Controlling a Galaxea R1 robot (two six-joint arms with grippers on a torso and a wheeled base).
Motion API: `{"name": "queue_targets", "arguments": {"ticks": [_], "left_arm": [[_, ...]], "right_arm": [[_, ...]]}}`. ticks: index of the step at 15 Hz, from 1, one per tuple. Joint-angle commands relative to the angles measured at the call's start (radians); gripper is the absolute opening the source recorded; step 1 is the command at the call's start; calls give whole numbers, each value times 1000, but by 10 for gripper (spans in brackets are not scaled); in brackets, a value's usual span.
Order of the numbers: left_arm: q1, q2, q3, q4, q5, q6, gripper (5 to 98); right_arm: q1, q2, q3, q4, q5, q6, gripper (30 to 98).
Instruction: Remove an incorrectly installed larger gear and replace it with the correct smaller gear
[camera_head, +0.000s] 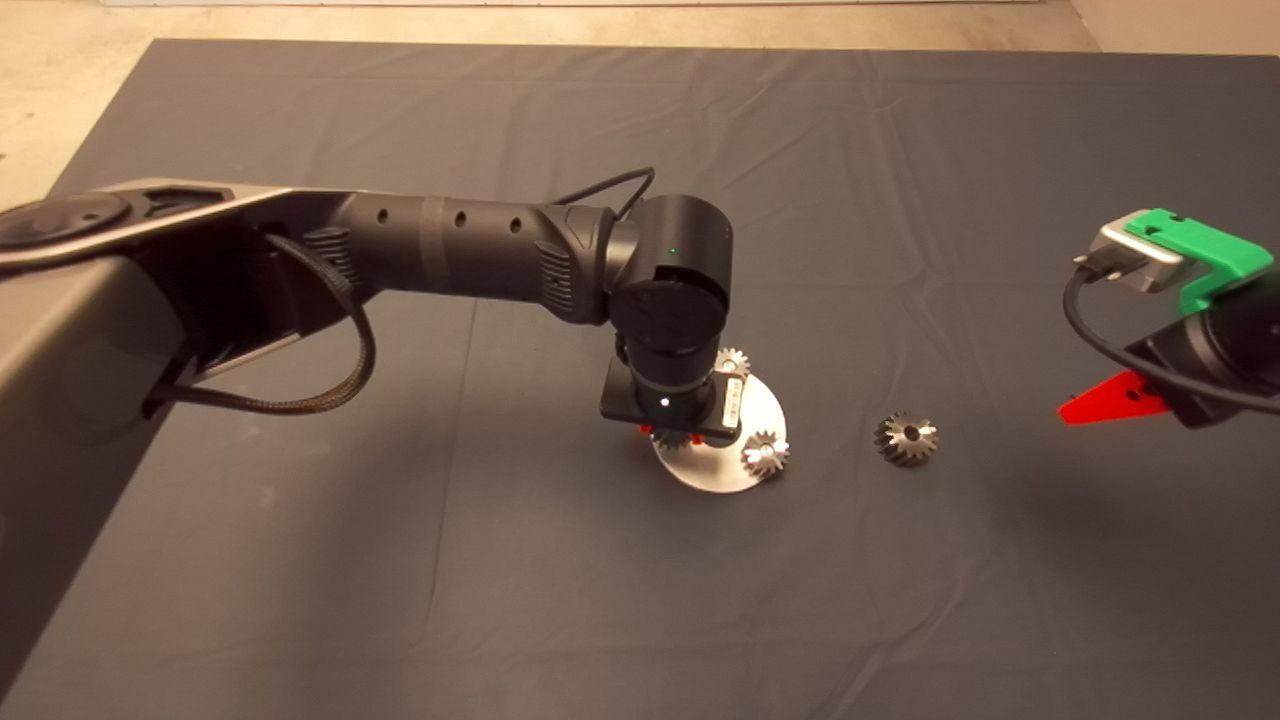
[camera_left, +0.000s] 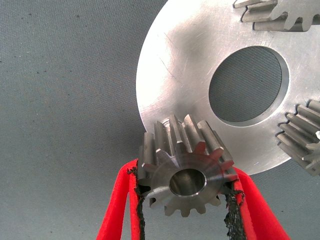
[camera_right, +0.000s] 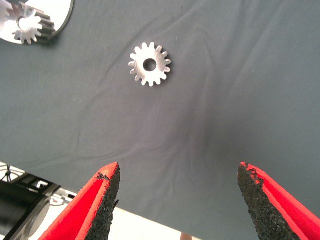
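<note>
A round steel disc (camera_head: 712, 472) with a large round hole through its middle is laid on the dark mat (camera_head: 400, 560) that covers the bench, and every place here is given from that disc. The left gripper (camera_left: 185, 174) is held directly above the disc's rim, on the side towards the arm that comes in from the left, and its jaws are closed narrowly on the smaller gear (camera_left: 187, 180), which is gripped by its toothed flanks between the black pads (camera_left: 231, 212). In the left wrist view this gear is seen with its dark centre hole facing the camera and its body overlapping the disc's edge; whether it is touching the disc cannot be told. 2 more small steel gears are seated on the disc: 1 (camera_head: 733, 362) at the far edge, partly hidden behind the left wrist, and 1 (camera_head: 765, 455) at the edge nearest the right arm. The larger gear (camera_head: 906, 438) is laid on the mat off the disc, near it on the right arm's side, with its cone-shaped toothed body and dark centre hole turned upwards; nothing is touching it. The right gripper (camera_right: 177, 182) is held well apart from the disc, beyond the larger gear, and its jaws are spread wide with nothing between them.
</note>
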Motion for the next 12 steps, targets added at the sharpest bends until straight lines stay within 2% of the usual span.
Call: {"name": "queue_targets", "arguments": {"ticks": [1, 12], "left_arm": [[-12, 0, 8, 10, 131, -3, 276], [5, -12, 44, 10, 131, -8, 276]], "right_arm": [[21, 0, 4, 38, -2, -4, 628], [21, 0, 5, 38, -2, -4, 628]]}}
